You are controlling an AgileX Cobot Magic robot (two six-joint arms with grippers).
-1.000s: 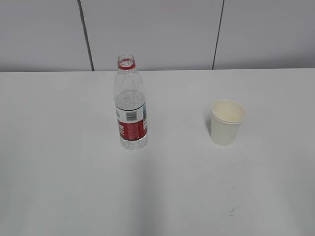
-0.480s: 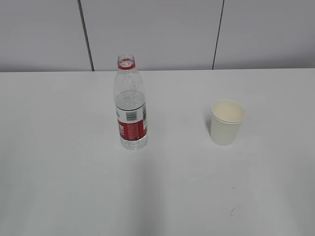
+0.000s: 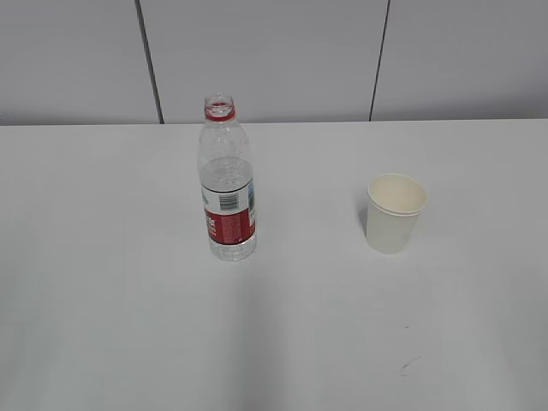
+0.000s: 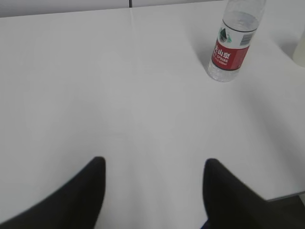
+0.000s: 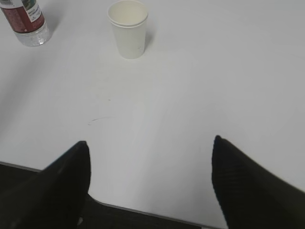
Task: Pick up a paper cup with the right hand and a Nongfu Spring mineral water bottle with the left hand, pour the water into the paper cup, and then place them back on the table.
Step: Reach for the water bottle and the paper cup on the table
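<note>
The Nongfu Spring mineral water bottle (image 3: 228, 188) stands upright and uncapped on the white table (image 3: 103, 300), left of centre. It also shows far ahead to the right in the left wrist view (image 4: 232, 47) and at the top left corner in the right wrist view (image 5: 25, 21). The cream-white paper cup (image 3: 395, 212) stands upright to its right, and ahead in the right wrist view (image 5: 127, 28). My left gripper (image 4: 155, 164) is open and empty over bare table. My right gripper (image 5: 150, 143) is open and empty near the table's front edge. Neither arm shows in the exterior view.
A grey panelled wall (image 3: 274, 60) stands behind the table's far edge. A faint dark scuff mark (image 3: 409, 366) lies on the table in front of the cup. The table's front edge (image 5: 143, 210) runs below the right gripper.
</note>
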